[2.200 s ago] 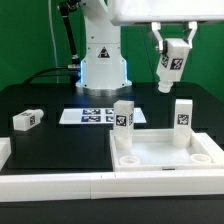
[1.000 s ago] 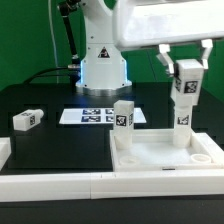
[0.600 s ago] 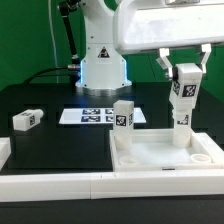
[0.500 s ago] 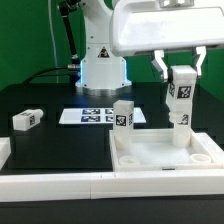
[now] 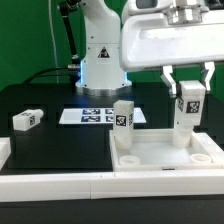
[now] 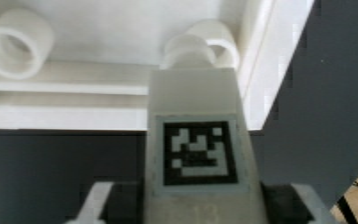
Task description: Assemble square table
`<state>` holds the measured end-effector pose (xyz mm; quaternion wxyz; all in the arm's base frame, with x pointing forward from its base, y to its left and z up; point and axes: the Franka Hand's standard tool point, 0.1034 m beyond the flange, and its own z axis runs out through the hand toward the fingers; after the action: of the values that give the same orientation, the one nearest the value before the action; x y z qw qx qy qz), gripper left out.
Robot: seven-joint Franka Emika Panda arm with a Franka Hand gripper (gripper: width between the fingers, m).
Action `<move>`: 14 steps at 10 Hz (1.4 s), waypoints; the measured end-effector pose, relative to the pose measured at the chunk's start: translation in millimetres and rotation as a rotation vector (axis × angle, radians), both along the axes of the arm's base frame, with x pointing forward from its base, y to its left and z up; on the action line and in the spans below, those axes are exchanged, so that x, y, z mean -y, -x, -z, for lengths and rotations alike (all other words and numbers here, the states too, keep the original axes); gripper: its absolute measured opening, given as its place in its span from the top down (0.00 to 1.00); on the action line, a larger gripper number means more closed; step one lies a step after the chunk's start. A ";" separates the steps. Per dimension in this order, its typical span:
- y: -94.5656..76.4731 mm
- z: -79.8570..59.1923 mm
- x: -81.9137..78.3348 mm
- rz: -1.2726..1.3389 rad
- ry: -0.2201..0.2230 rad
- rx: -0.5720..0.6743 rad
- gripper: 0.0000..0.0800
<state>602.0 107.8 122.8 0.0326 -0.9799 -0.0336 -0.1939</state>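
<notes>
My gripper (image 5: 187,86) is shut on a white block leg (image 5: 189,102), held upright over the right side of the square tray top (image 5: 165,171). In the wrist view the gripper (image 6: 201,206) clamps the tagged leg (image 6: 197,110), whose far end points at a round socket (image 6: 213,42) in a corner of the top (image 6: 87,88). Another leg (image 5: 123,115) stands at the top's far left corner. A leg at the far right corner (image 5: 182,136) is mostly hidden behind the held one. One more leg (image 5: 26,120) lies on the table at the exterior view's left.
The marker board (image 5: 92,116) lies on the black table in front of the robot base (image 5: 102,65). Long white border bars run along the front (image 5: 55,185) and at the exterior view's left edge (image 5: 4,150).
My gripper has carried the leg from high up down toward the tray's right side and slightly to the exterior view's right. The other legs and the tray have not moved.
</notes>
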 end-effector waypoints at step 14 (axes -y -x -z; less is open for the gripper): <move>-5.7 22.0 -22.7 0.091 -0.025 0.053 0.64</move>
<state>607.7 130.6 100.7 0.0351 -0.9744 0.0125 -0.2215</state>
